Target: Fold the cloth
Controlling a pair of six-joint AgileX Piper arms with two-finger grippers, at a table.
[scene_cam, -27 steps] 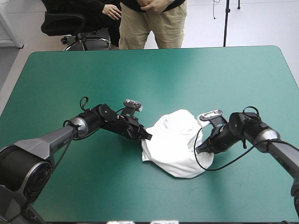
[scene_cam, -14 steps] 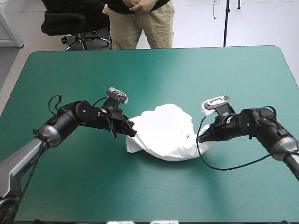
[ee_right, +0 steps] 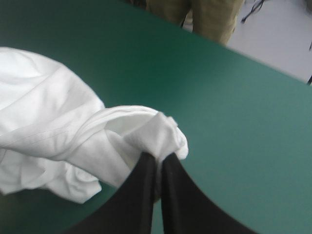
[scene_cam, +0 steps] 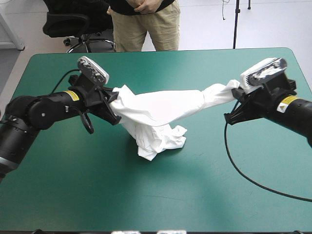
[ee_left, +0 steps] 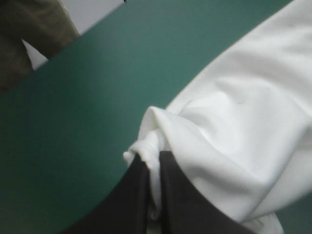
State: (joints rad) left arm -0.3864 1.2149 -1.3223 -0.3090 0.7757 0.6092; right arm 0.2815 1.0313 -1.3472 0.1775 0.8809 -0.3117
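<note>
The white T-shirt (scene_cam: 161,109) hangs stretched between both arms above the teal-green table, its lower part drooping in a crumpled fold onto the cover. My left gripper (scene_cam: 115,100) is shut on the T-shirt's left end; in the left wrist view a bunched corner of the T-shirt (ee_left: 161,141) sticks out past the tips of that gripper (ee_left: 153,158). My right gripper (scene_cam: 234,92) is shut on the twisted right end, and the right wrist view shows a knot of the T-shirt (ee_right: 156,134) just above that gripper's tips (ee_right: 158,158). Both arms are raised off the table.
The teal-green table (scene_cam: 161,195) shows bare cover all round the shirt. A black cable loops over the cover at the front right.
Both arms rose and moved apart. The T-shirt went from a crumpled heap on the table to a stretched band hanging between the grippers, with only its lower fold still touching the cover.
</note>
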